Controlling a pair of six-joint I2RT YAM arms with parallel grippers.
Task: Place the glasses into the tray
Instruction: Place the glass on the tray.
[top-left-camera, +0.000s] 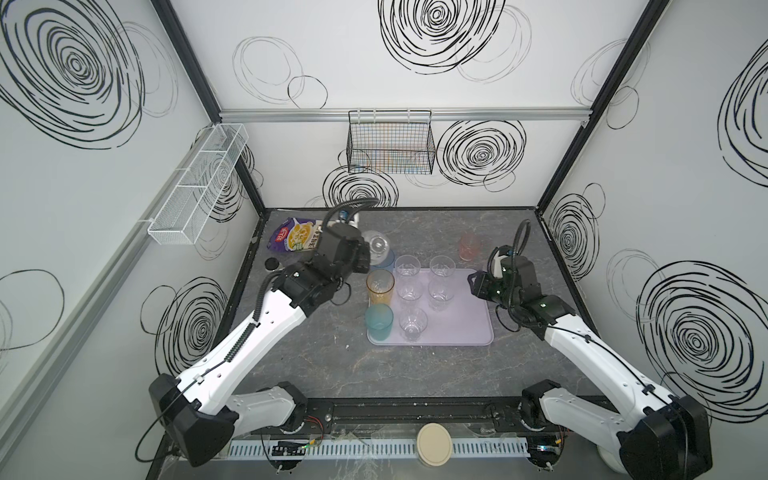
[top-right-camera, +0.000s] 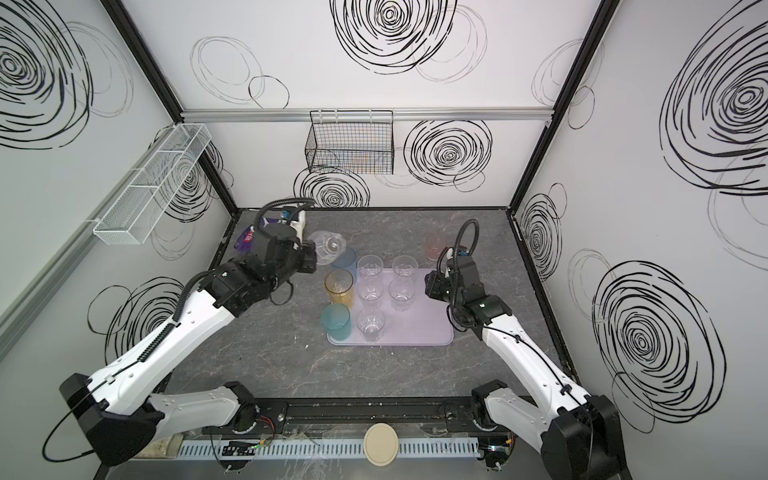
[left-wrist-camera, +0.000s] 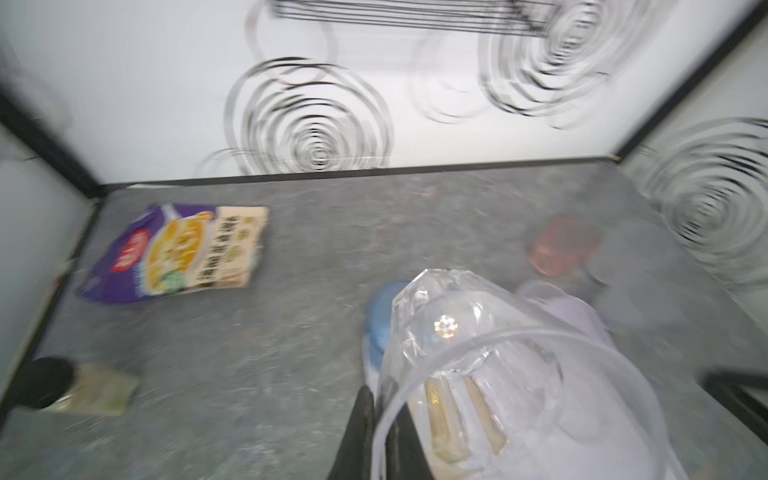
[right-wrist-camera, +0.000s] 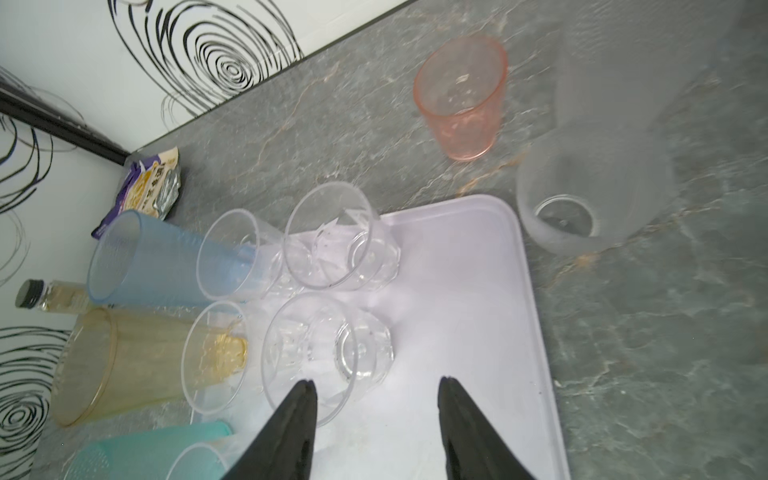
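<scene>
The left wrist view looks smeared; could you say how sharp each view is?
Left wrist view: motion-smeared walls and snack packet, though the held clear glass is crisp. Right wrist view: sharp on the tray, pink glass slightly soft. Both top views: sharp, evenly lit.

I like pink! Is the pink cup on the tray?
No, the pink cup stands on the table, off the tray.

food packet (left-wrist-camera: 178, 249), printed characters too blurred

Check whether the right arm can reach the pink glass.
Probably yes: the right hand is open, and the pink glass stands upright on the table, with two frosted glasses beside it.
</scene>
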